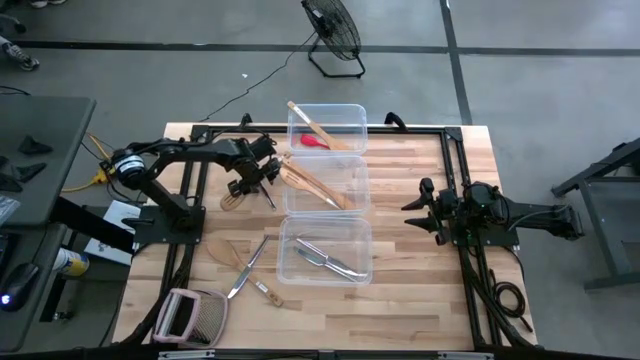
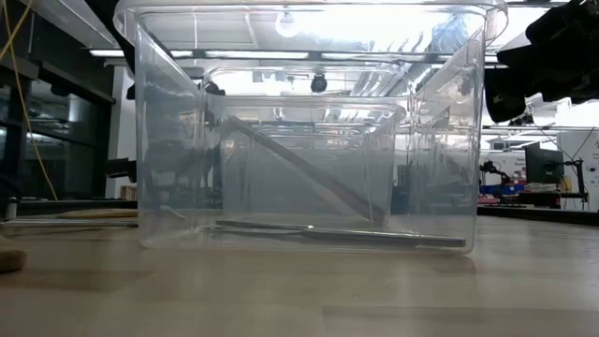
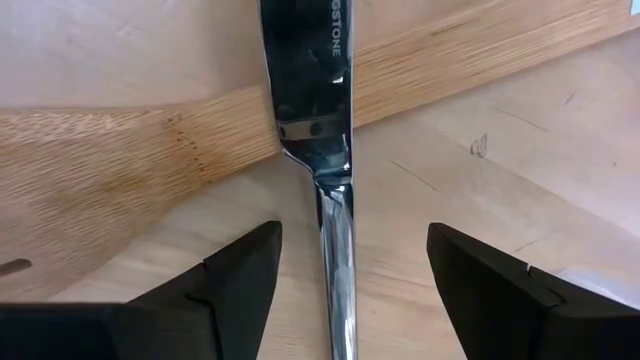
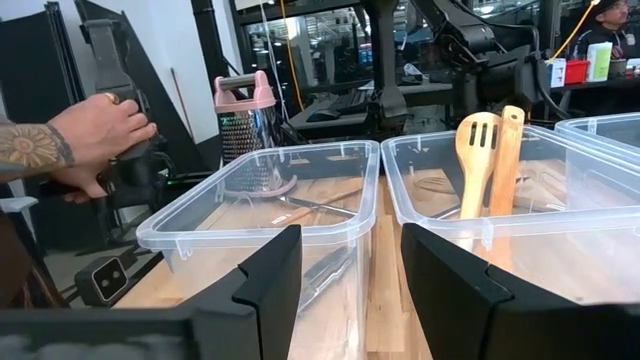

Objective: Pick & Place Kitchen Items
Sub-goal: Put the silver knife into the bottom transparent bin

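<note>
Left gripper (image 3: 345, 300) hangs part open right over a silver knife (image 3: 315, 90), one finger on each side of its slim handle with nothing gripped yet. Under the blade lies a pale wooden spatula (image 3: 110, 170), flat on the table, so I judge this as the approach step of a pick. Next I have to drop lower and close squarely on the metal alone; the spatula touching the blade could get dragged along or tip the knife.

From above, my left gripper (image 1: 248, 180) sits just beside the middle tub (image 1: 355, 168), which already holds wooden spoons. The far tub (image 1: 358, 112) has the small red utensil (image 1: 315, 142) and a wooden piece; the near tub (image 1: 365, 228) holds metal cutlery. More wooden and metal utensils lie on the bare table (image 1: 420, 300) near a grater (image 1: 190, 317).

Right gripper (image 4: 350, 290) waits half-spread and empty beyond the tubs' other side. A person's hand (image 4: 95, 140) shows past the table edge.
</note>
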Tool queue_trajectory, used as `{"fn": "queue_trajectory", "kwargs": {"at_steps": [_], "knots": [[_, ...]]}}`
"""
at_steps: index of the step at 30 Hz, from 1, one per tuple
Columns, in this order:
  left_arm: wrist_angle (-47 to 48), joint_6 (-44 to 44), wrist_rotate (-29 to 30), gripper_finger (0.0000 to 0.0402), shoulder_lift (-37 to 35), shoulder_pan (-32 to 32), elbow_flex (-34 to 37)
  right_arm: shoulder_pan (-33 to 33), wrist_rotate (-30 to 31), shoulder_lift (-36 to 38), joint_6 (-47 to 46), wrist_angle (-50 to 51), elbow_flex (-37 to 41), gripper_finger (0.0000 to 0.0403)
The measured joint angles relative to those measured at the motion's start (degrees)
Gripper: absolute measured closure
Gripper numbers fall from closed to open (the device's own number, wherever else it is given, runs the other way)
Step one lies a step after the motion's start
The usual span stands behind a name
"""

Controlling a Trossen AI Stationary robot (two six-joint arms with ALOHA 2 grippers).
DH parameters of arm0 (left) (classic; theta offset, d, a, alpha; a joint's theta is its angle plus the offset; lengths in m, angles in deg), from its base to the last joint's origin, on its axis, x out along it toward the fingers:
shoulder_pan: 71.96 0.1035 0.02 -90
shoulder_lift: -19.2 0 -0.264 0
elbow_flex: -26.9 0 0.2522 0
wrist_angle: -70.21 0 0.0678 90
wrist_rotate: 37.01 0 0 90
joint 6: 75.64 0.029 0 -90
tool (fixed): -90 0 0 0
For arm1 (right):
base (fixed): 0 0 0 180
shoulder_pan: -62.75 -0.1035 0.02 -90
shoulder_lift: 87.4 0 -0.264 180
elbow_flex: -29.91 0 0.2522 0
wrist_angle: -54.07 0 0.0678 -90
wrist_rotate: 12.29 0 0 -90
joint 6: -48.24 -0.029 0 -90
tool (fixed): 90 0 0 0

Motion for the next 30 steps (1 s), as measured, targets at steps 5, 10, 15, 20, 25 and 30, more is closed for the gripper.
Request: {"fn": "queue_trajectory", "kwargs": {"at_steps": [5, 10, 15, 20, 25, 30], "knots": [[0.5, 0.4, -0.8, 0.0149, 1.5, -0.1, 0.1, 0.0, -0.2, 0.0, 0.0, 0.0, 0.0, 0.0237], [1.0, 0.7, 0.3, 0.0149, 1.6, -0.1, 0.1, 0.0, -0.2, 0.0, 0.0, 0.0, 0.0, 0.0237], [1.1, 1.4, 1.3, 0.0149, 1.6, -0.1, 0.1, 0.0, -0.2, 0.0, 0.0, 0.0, 0.0, 0.0237], [1.2, 1.3, 1.6, 0.0149, 1.6, -0.1, 0.1, 0.0, -0.2, 0.0, 0.0, 0.0, 0.0, 0.0237], [1.6, 0.7, 1.8, 0.0176, 1.7, -0.1, 0.2, 0.0, -0.2, 0.0, 0.0, 0.0, 0.0, 0.0237], [2.5, 0.5, 2.3, 0.0230, 1.7, -0.1, 0.2, 0.0, -0.3, 0.0, 0.0, 0.0, 0.0, 0.0237]]}}
